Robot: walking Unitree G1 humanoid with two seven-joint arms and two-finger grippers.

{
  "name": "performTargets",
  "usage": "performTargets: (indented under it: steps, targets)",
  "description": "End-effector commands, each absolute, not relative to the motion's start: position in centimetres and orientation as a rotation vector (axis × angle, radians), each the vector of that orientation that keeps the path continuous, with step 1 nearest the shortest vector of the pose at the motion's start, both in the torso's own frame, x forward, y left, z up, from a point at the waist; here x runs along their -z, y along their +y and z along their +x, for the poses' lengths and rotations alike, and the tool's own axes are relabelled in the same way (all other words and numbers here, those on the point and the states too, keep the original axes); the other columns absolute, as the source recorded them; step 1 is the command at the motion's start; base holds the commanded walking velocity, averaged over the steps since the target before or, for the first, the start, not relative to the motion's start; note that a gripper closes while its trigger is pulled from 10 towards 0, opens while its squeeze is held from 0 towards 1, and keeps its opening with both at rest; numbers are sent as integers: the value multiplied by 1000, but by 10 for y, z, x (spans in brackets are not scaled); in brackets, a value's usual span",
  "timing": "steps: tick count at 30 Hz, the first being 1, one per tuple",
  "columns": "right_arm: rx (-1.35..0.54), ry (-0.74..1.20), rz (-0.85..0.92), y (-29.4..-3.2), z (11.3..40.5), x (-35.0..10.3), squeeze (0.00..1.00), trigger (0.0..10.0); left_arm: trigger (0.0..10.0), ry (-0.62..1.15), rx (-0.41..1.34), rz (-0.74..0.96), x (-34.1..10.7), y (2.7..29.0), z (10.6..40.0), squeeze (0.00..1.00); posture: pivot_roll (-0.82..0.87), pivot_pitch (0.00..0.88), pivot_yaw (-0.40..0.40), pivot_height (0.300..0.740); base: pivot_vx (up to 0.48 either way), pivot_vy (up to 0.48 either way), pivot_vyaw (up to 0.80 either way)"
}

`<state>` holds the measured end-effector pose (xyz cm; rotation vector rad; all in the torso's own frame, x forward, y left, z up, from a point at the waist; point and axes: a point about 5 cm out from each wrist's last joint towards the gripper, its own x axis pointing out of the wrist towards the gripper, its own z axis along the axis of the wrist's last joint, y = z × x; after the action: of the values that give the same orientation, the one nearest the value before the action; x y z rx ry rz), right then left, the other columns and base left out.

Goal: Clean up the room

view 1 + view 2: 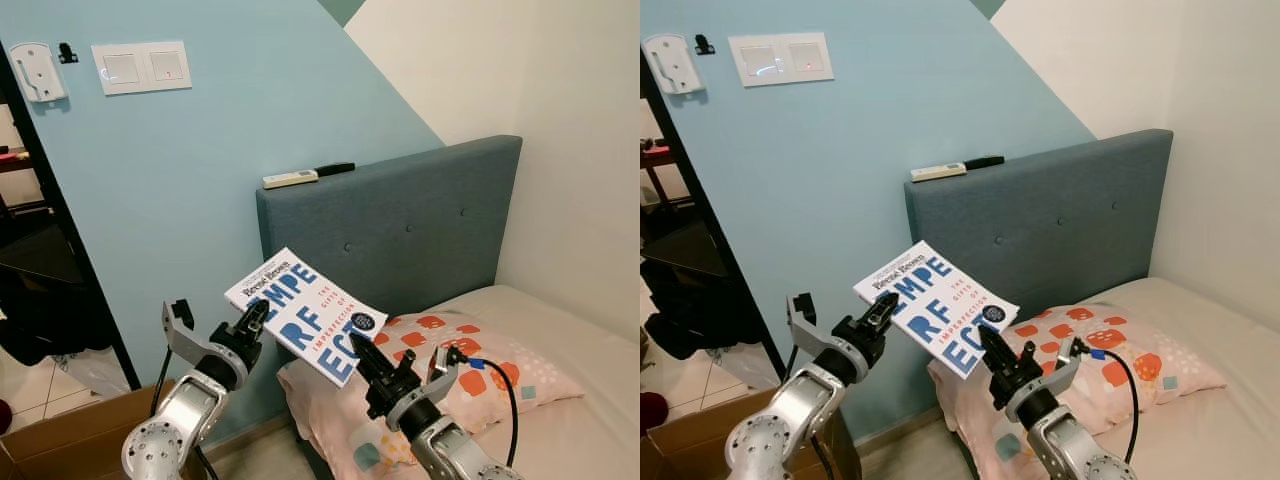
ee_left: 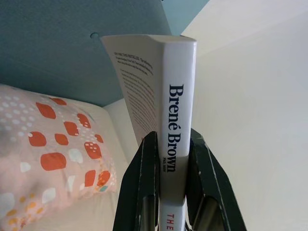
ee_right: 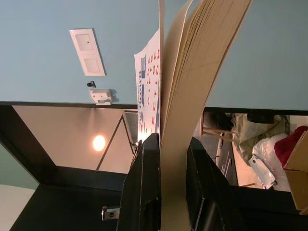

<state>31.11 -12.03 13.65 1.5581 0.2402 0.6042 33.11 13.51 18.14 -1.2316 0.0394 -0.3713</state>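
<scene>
Book (image 1: 308, 312) grasped by both hands above pillow (image 1: 470, 372).
Left hand (image 1: 252, 322) clenched on spine at 9 o'clock, right hand (image 1: 362, 356) on pages at 4 o'clock; one grip should be released before transfer.

Book (image 1: 306, 314) above pillow (image 1: 440, 375), before headboard (image 1: 420, 220).

A bedroom in a home was shown. A bed (image 1: 560, 400) with a grey-blue upholstered headboard (image 1: 400, 225) was set against a light blue wall (image 1: 230, 120), and a pillow (image 1: 440, 370) patterned in orange and pink was laid at its head. A remote control (image 1: 290, 179) was rested on top of the headboard, and a double wall switch (image 1: 142, 67) was mounted above. A dark doorway (image 1: 40, 300) was seen beside the wall.
</scene>
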Motion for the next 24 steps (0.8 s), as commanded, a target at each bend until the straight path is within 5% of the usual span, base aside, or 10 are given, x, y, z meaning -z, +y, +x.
performTargets:
  steps: [1,6,7,11,13,14,19,21,22,24]
  targets:
    - [-641,239,1548,-114,311,-140,0,0,10000,47,381,-1172,-182,138,330,0,0,56,96,740,0,0,0]
    - [-656,247,1511,-113,310,-141,0,0,10000,76,405,-1109,-181,136,331,0,0,56,96,740,0,0,0]
    - [-661,248,1501,-113,309,-141,0,10000,10000,83,414,-1101,-180,135,331,0,0,57,95,740,0,0,0]
    - [-669,242,1492,-111,309,-142,0,10000,10000,90,427,-1105,-181,132,329,0,-1,58,96,740,0,0,0]
    - [-675,238,1481,-111,309,-143,420,10000,10000,91,429,-1105,-181,131,329,0,-2,58,95,740,0,0,0]
    - [-677,240,1469,-110,309,-143,1000,10000,10000,92,431,-1104,-180,130,329,0,-2,59,96,740,0,0,0]
    - [-665,248,1446,-110,310,-142,1000,10000,10000,95,433,-1098,-180,130,329,0,-3,60,96,740,0,0,0]
    - [-654,251,1432,-111,310,-141,580,10000,10000,94,432,-1098,-180,131,329,0,-3,60,96,740,0,0,0]
    - [-654,251,1429,-111,310,-141,0,10000,10000,92,431,-1100,-180,131,329,0,-3,60,96,740,0,0,0]
    - [-655,251,1425,-111,310,-141,0,10000,10000,91,430,-1101,-180,132,329,0,-3,60,96,740,0,0,0]
